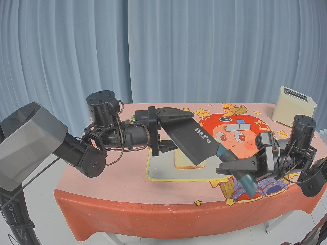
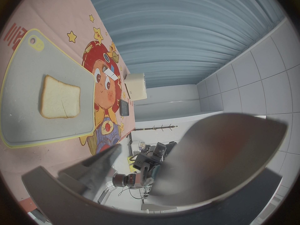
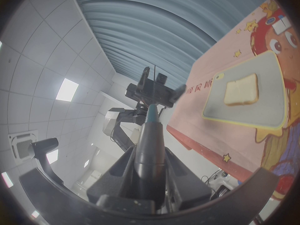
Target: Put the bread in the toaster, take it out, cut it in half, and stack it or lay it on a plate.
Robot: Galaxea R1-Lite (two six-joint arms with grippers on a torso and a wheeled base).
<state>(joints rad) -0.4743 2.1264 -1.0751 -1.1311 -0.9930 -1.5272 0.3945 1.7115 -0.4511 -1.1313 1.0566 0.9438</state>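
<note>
Right claw [image 1: 235, 165] is hanging over the near right part of the table, fingers clamped on the teal handle of the knife [image 1: 196, 138]. I'm watching the handle run straight out between the pads in the right wrist view. The butt of the handle is sticking down toward the table edge, below and behind this claw. The dark, broad blade is slanting up and away from the claw, toward the other arm.

The bread [image 1: 189, 162] is lying flat just under the lower tip of the blade, ahead of the right claw and lower than it. I can't tell whether the blade is touching the slice. In the left wrist view I'm seeing a thin line running into the slice from one edge.

The cutting board [image 1: 163, 169], grey with a yellow rim, is sitting under the bread on the orange tablecloth [image 1: 136, 191].

Left claw [image 1: 182, 131] is hovering above the far side of the board, fingers apart and gripping nothing. The top corner of the blade is showing across its fingers in the head view.

The toaster [image 1: 293, 106] is standing well beyond the right claw, at the far right corner. The blue curtain [image 1: 190, 41] is hanging behind it all.
</note>
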